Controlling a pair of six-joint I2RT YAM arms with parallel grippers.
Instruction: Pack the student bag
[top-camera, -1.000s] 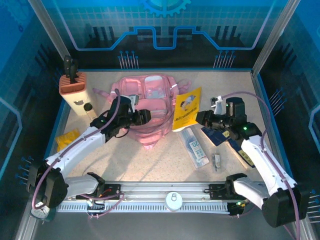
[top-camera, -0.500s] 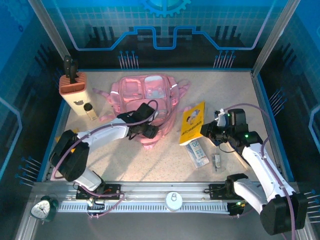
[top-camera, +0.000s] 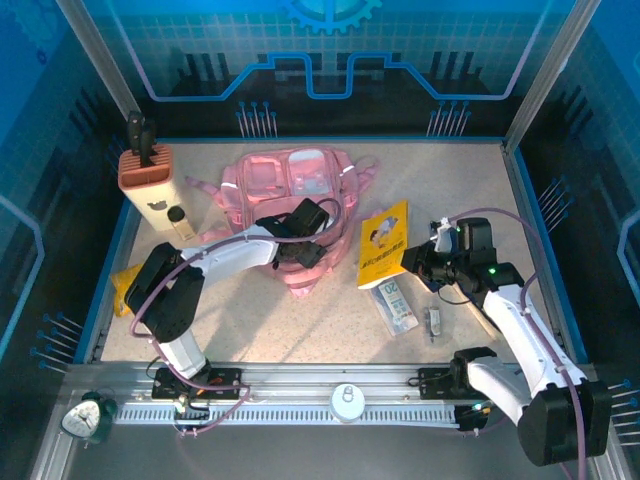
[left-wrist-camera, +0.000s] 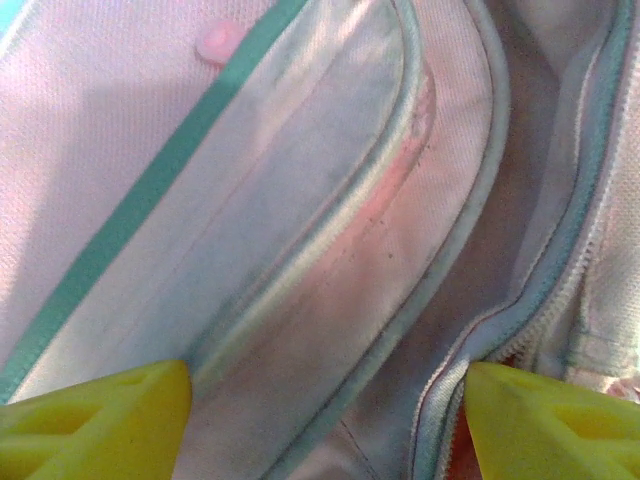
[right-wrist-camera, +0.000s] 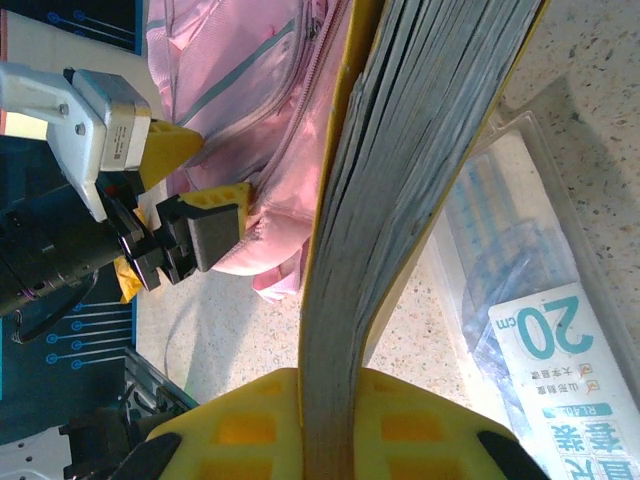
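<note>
student bag (top-camera: 290, 180): near edge hidden under left arm (top-camera: 225, 255) | yellow book (right-wrist-camera: 420, 150): cut off, top edge

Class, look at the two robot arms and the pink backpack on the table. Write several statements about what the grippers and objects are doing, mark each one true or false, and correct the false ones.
1. The right gripper is clamped on the edge of the thin yellow-covered book. True.
2. The left gripper is shut on a zipper pull. False: its jaws stand open over the soft pink fabric backpack and hold nothing.
3. The clear plastic packet printed "20" lies inside the backpack. False: it lies on the speckled table, outside the backpack.
4. The orange-brown pen holder stands to the left of the backpack in the top view. True.
</note>
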